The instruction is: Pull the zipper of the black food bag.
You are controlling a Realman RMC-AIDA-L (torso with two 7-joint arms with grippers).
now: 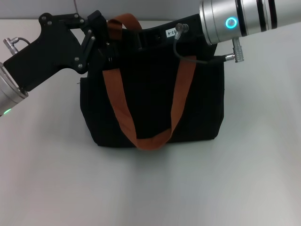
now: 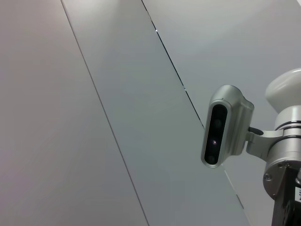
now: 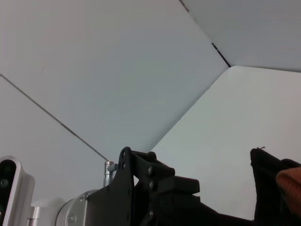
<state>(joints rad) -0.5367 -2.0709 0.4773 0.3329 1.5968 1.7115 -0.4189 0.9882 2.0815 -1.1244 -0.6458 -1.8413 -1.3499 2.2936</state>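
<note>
The black food bag stands upright in the middle of the table, its rust-orange straps hanging down the front. The zipper is hidden: I cannot pick it out along the dark top edge. My left gripper reaches in from the left and sits at the bag's top left corner, next to one strap. My right gripper comes from the upper right and lies along the bag's top edge, black against black. The right wrist view shows the left gripper and a corner of the bag.
The bag rests on a plain white table. The left wrist view shows only pale wall panels and the right arm's wrist camera. A grey cable loops from the right wrist over the bag's top.
</note>
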